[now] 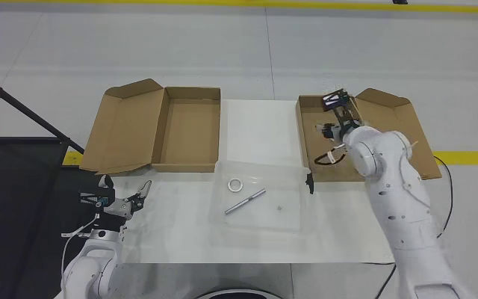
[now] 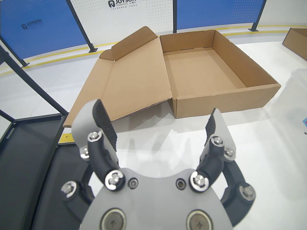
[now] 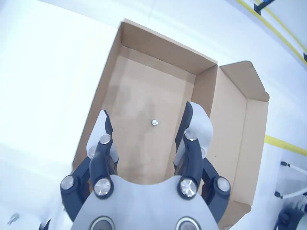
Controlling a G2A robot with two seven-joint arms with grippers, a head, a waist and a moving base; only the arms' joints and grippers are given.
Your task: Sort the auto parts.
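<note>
Silver and tiny, one part (image 3: 154,122) lies on the floor of the right-hand cardboard box (image 3: 168,48), at about 2 o'clock on the table (image 1: 261,123); what kind of part it is I cannot tell. It sits directly beneath the right gripper (image 3: 146,108), whose jaws stand wide apart above it with nothing between them, so I judge that piece delivered. The parts not yet sorted lie in the clear tray (image 1: 287,224) at the table's centre: a white ring (image 1: 236,184) and, just at its 5 o'clock, a slim grey rod (image 1: 245,202) whose long axis runs from 8 o'clock to 2 o'clock. A small black piece (image 1: 311,182) sits at the tray's 3 o'clock edge. From the right gripper the rod lies toward 7 o'clock. From the left gripper (image 2: 157,113), which is at the table's 8 o'clock corner with its jaws also spread and gripping nothing, the rod lies toward 3 o'clock. Neither arm looks clearly nearer. Jaws would probably close best across the rod, along the 11-to-5 line. The left box (image 1: 187,134) sits at 10 o'clock.
</note>
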